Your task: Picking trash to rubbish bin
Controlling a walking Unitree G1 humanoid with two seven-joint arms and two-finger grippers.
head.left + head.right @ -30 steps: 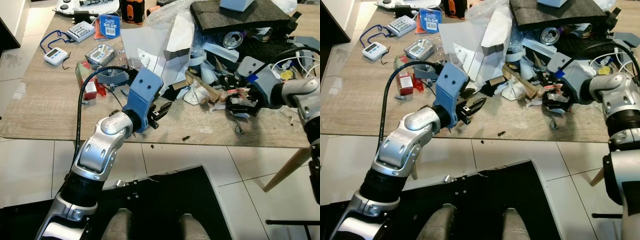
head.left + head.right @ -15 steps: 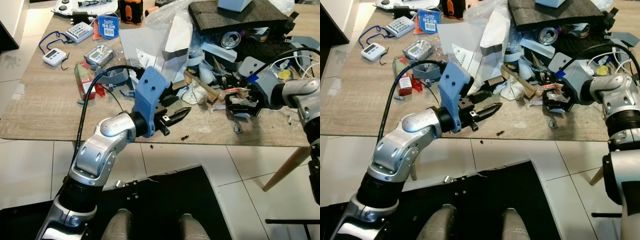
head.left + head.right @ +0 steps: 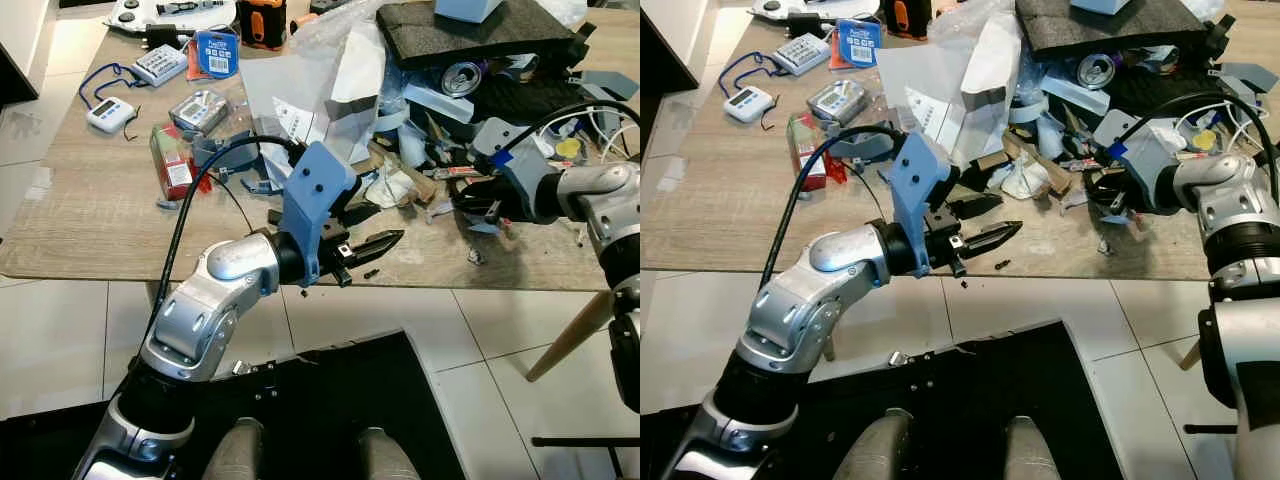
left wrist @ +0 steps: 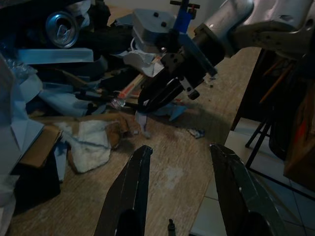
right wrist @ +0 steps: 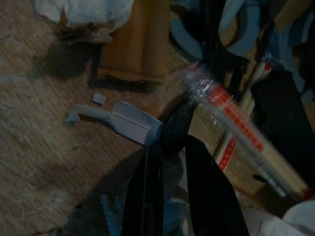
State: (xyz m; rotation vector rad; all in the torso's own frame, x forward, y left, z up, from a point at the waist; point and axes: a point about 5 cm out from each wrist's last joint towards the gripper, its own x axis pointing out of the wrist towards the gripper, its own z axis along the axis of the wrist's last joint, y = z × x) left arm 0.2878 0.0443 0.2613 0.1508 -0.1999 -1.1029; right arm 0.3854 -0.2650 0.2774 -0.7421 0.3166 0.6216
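Your left gripper (image 3: 385,238) hangs over the desk's (image 3: 90,210) near edge, about mid-length, fingers spread apart and holding nothing; the left wrist view shows bare wood between the 2 fingers (image 4: 133,187). A small black screw (image 3: 370,272) lies on the desk just under the fingertips, right at the near edge.

Your right gripper (image 3: 490,205) is down in the trash pile toward the desk's right end. Its fingers (image 5: 202,196) are nearly together, with pale scrap showing between them, but you cannot tell if they actually grip it. Just ahead of them in the right wrist view: a clear-wrapped chopstick packet with red print (image 5: 236,118), a torn grey plastic strip (image 5: 123,120) and a brown cardboard piece (image 5: 135,44).

The trash sits on the desk between the 2 grippers and behind them: a crumpled white tissue (image 3: 395,188), white paper sheets (image 3: 300,90), a crushed drink can (image 3: 463,77), a black foam slab (image 3: 480,30) on top of the pile at the far right corner.

Left half of the desk: a red carton (image 3: 170,160), a white timer with blue lanyard (image 3: 110,112), a calculator (image 3: 160,62), a blue packet (image 3: 216,52).
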